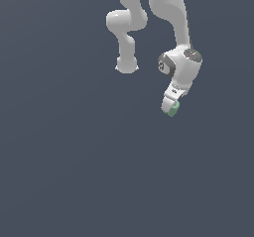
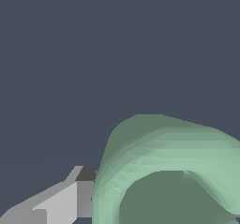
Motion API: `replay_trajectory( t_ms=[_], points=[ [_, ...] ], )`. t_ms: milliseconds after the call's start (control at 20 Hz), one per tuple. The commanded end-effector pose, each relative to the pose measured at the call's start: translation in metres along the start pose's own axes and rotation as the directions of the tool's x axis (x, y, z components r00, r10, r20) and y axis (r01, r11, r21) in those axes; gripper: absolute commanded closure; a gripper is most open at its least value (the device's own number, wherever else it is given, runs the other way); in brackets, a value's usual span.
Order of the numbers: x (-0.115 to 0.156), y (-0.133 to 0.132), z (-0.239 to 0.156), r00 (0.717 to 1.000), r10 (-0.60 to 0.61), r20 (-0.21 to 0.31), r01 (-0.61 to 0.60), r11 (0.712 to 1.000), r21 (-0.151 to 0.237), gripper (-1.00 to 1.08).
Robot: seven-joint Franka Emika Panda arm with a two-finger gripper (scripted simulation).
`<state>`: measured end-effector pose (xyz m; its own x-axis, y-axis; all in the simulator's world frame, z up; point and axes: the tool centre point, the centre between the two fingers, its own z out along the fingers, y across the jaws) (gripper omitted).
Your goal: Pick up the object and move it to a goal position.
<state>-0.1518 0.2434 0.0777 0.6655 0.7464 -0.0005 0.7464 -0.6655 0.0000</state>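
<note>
Jaws of the gripper (image 1: 171, 109) are clamped on the mint-green ring (image 1: 173, 110), which sits at the fingertips with 1 finger (image 2: 56, 204) pressed against its outer wall. No goal marker shows, so the carry direction cannot be judged.

- The exterior view stands well back and looks at the arm (image 1: 168, 18) hanging in the upper middle of the frame against plain dark ground.
- The wrist view sits very near, looking past a finger (image 2: 61, 202).
- Both views share the mint-green ring (image 1: 173, 110) (image 2: 164, 162).
</note>
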Motion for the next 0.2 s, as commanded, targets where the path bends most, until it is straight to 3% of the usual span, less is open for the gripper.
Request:
replay_trajectory(
  t_ms=[0,150],
  points=[
    [0.0008,-0.0021,-0.0005,1.000,0.002,-0.001,-0.002,1.000,0.000,1.08],
    [0.0012,-0.0003,-0.0004,1.000,0.002,-0.001,-0.002,1.000,0.000,1.08]
  ],
)
